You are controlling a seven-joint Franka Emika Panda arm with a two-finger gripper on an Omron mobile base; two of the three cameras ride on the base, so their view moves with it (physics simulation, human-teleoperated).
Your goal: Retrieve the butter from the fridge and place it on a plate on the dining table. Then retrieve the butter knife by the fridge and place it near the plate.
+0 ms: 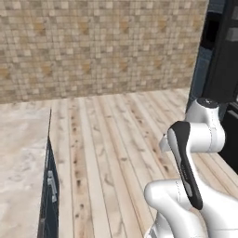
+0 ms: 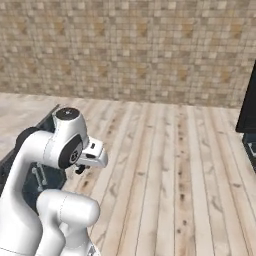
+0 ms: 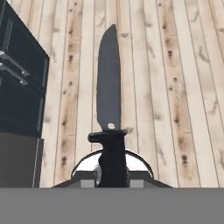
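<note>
Black butter knife [image 3: 109, 96], 1 only, w/ handle in gripper [image 3: 113, 175].

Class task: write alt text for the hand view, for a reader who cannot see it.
A dark butter knife is held by its handle in the shut claw, blade pointing away over pale wooden floorboards. A dark cabinet stands at the left.

Glossy white rounded arm [image 1: 195, 139] with black joint bands, with small markings.

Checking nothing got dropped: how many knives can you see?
1. The knife is gripped by its handle in the pincer, blade pointing out over the wooden floor. Others may be out of view.
</note>
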